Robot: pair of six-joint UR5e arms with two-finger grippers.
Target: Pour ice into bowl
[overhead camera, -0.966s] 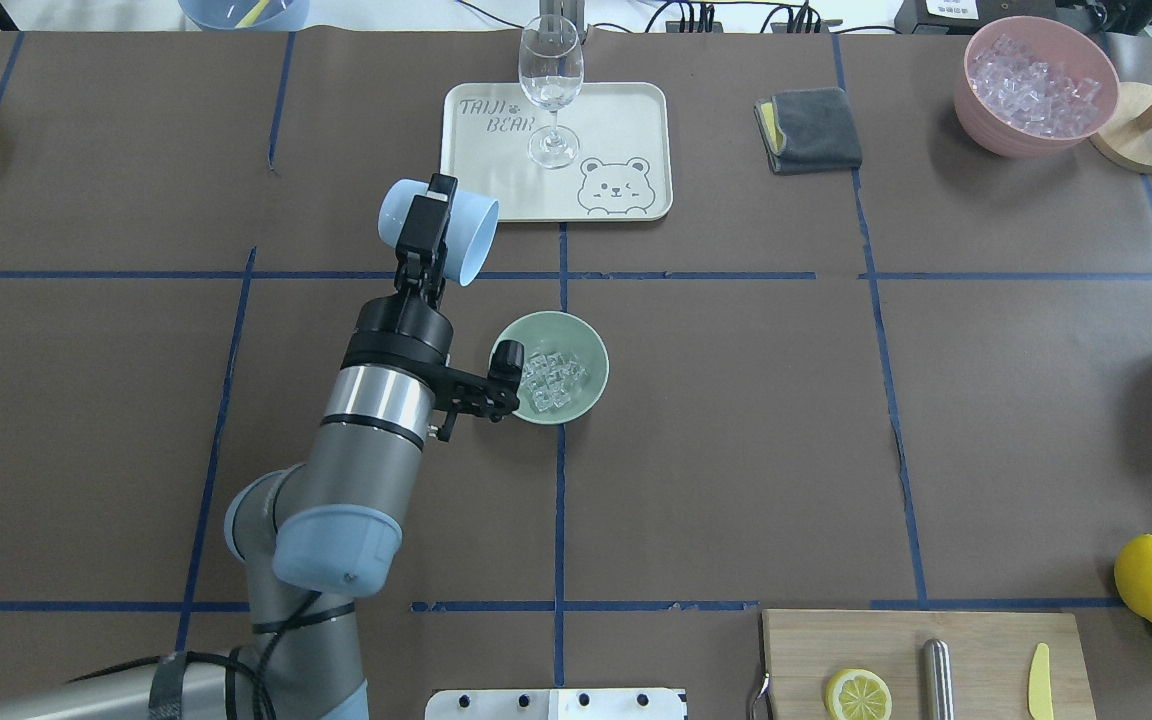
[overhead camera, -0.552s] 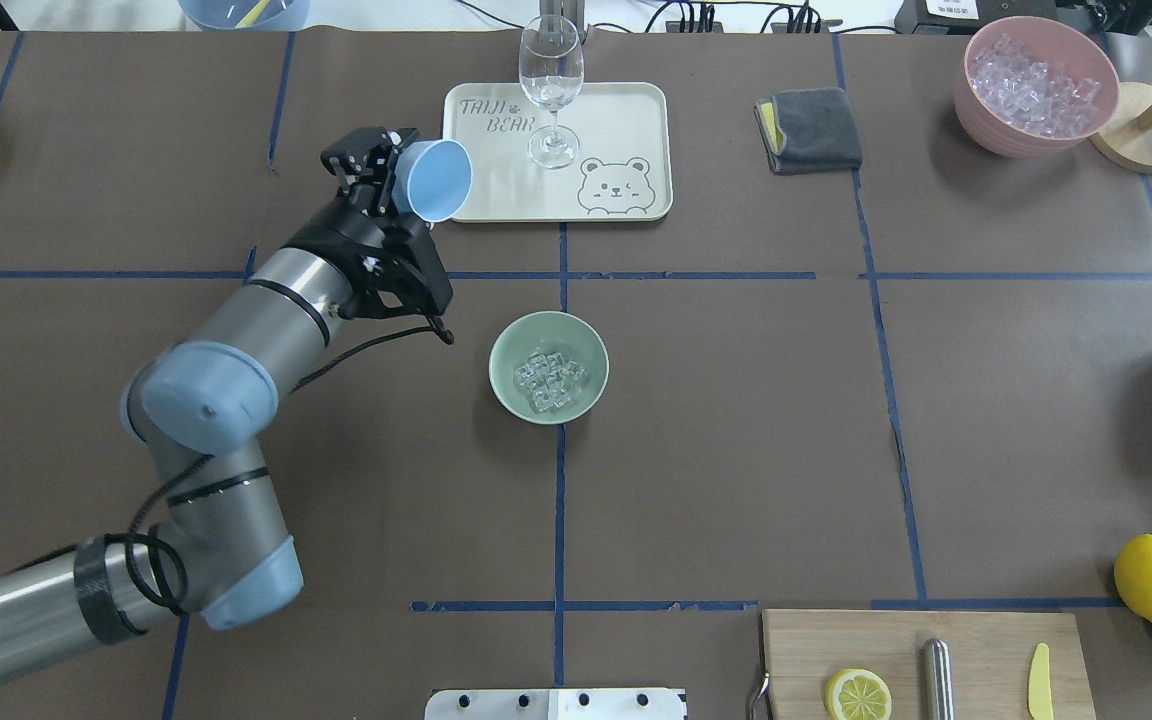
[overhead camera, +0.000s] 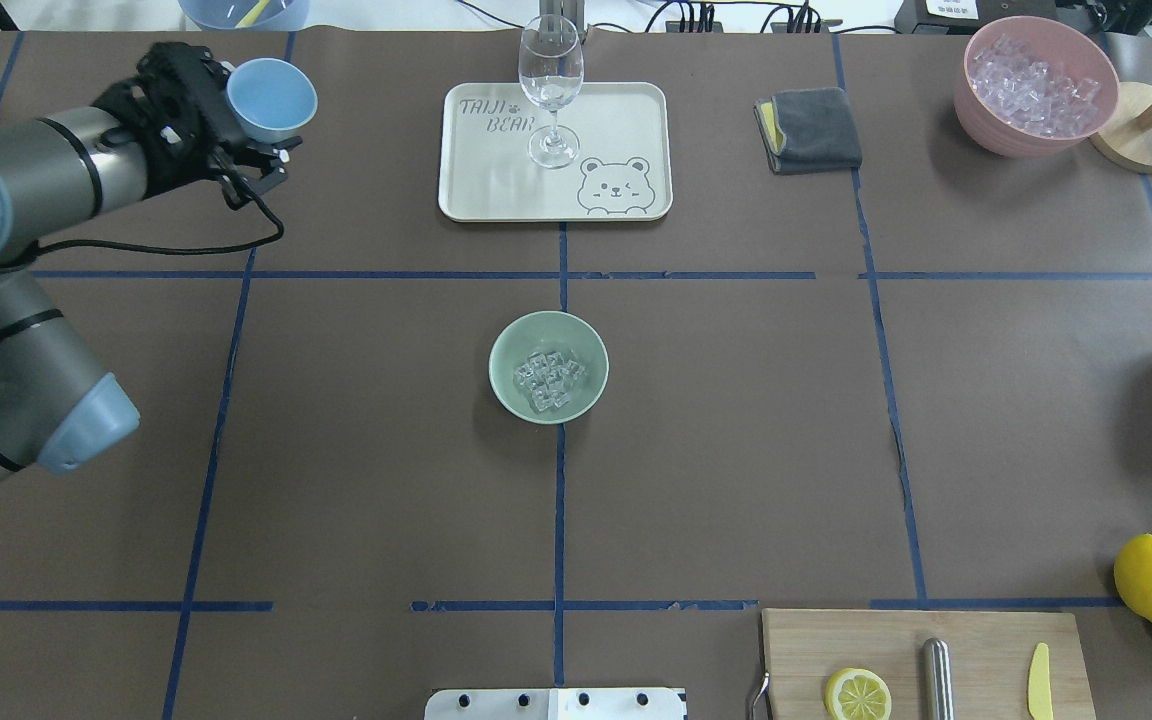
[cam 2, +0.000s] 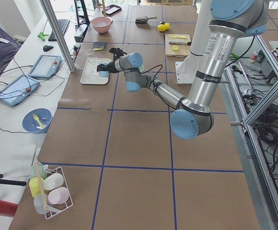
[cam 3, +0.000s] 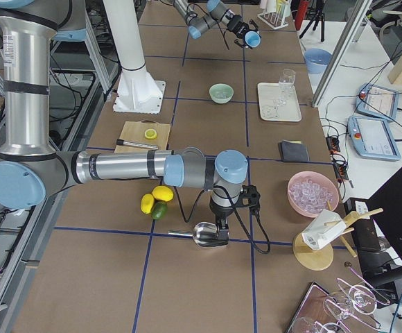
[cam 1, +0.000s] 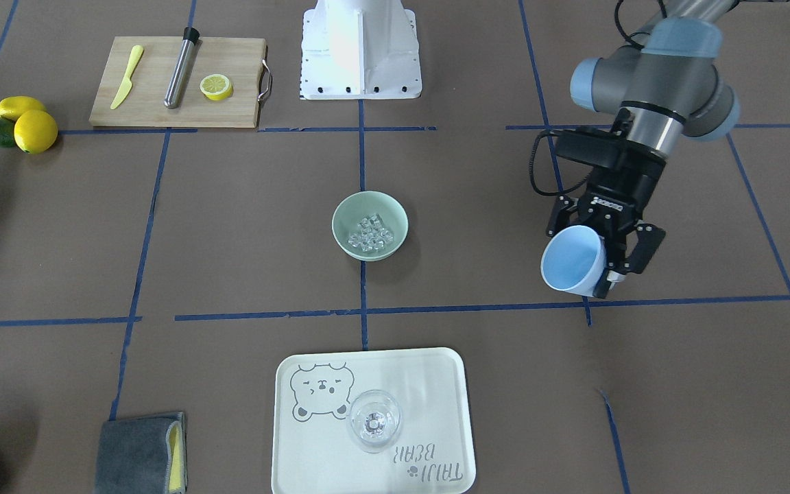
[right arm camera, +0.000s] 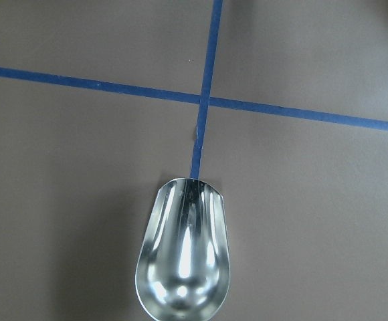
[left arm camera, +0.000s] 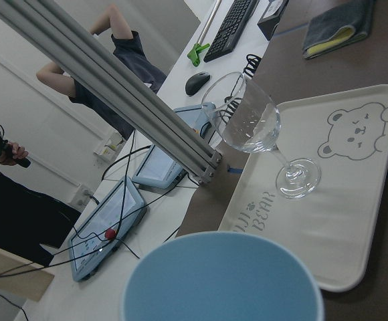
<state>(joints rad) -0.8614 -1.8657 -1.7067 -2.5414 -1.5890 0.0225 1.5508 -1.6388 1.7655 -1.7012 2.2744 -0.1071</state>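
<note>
Left end effector [cam 1: 601, 250] is seen clamped on a light blue plastic cup [cam 1: 571, 261], which is held tilted above the tabletop [overhead camera: 736, 450]. The round pale mint-green bowl [overhead camera: 501, 350] is set well apart from it, to its right and nearer the robot's base, with the small clear ice cubes [overhead camera: 548, 380] heaped inside. A clear wine glass [overhead camera: 550, 70] on a cream tray printed with a bear [overhead camera: 636, 150] stands to that end effector's right. The cup's lower part is cut off in the left wrist view. The right end effector [cam 3: 222, 236] is poised over a shiny metal scoop [right arm camera: 184, 261] lying flat; its fingers are not shown clearly, so its state cannot be told. The tabletop is covered in brown paper crossed by blue tape lines. Desks with tablets and a keyboard are seen beyond.
</note>
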